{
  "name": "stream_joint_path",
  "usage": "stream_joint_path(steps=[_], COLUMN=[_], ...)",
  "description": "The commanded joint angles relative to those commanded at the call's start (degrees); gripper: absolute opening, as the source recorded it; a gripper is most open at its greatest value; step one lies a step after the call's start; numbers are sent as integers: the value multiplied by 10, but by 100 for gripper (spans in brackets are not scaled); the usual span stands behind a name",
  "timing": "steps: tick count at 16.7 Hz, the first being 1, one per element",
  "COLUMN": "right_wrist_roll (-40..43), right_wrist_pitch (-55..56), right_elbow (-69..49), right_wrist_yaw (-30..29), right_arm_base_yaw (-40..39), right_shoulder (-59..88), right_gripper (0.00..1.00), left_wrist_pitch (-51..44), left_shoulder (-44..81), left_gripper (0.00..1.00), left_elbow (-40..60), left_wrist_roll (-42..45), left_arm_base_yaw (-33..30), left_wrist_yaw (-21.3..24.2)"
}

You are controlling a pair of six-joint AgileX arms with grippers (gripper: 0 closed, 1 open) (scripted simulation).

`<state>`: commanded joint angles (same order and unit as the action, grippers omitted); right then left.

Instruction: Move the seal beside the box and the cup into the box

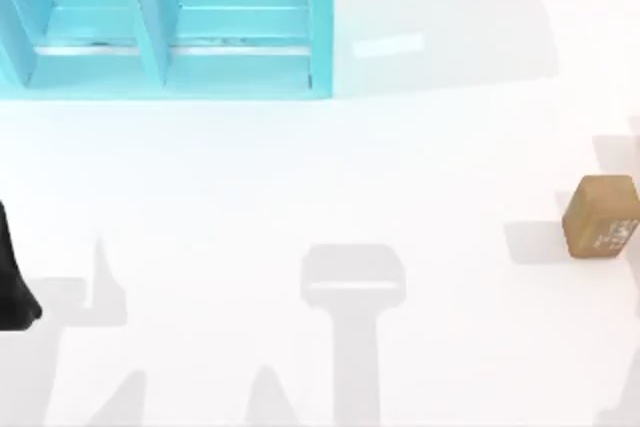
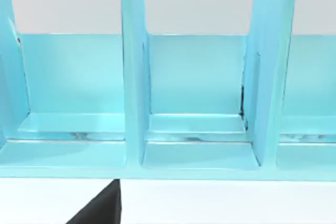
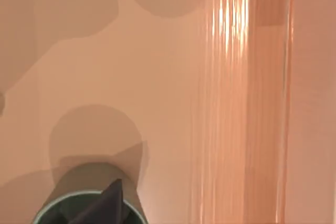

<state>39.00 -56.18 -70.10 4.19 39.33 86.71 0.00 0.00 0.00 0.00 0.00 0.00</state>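
Observation:
The seal (image 1: 602, 217), a tan wooden block with pale marks on its side, stands at the table's far right edge. The box (image 1: 170, 22) is a cyan rack with upright dividers at the back left; its compartments (image 2: 197, 129) face the left wrist camera. In the right wrist view the dark olive cup (image 3: 86, 200) sits right under the camera. My right gripper (image 3: 102, 205) is on the cup, with one dark finger reaching inside the rim. The cup's round shadow falls on the table beyond it. My left gripper (image 1: 12, 282) is a dark shape at the left edge, in front of the box.
The white table (image 1: 330, 177) stretches bare between the box and the seal, crossed by grey arm shadows near the front. A dark fingertip (image 2: 100, 212) shows low in the left wrist view, short of the box's front lip.

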Motion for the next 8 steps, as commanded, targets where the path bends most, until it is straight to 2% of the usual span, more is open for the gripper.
stream_joint_path(steps=[4, 8], right_wrist_roll=[-6, -8], right_wrist_pitch=[-115, -155], right_elbow=[-28, -20], right_wrist_yaw=[-21, -41], right_arm_base_yaw=[-7, -5], right_shoulder=[-11, -14], right_gripper=[100, 100], left_wrist_pitch=[0, 0], left_shoulder=[0, 0], left_gripper=[100, 100], left_elbow=[0, 0], left_wrist_roll=[0, 0], left_arm_base_yaw=[0, 0], left_wrist_yaw=[0, 0])
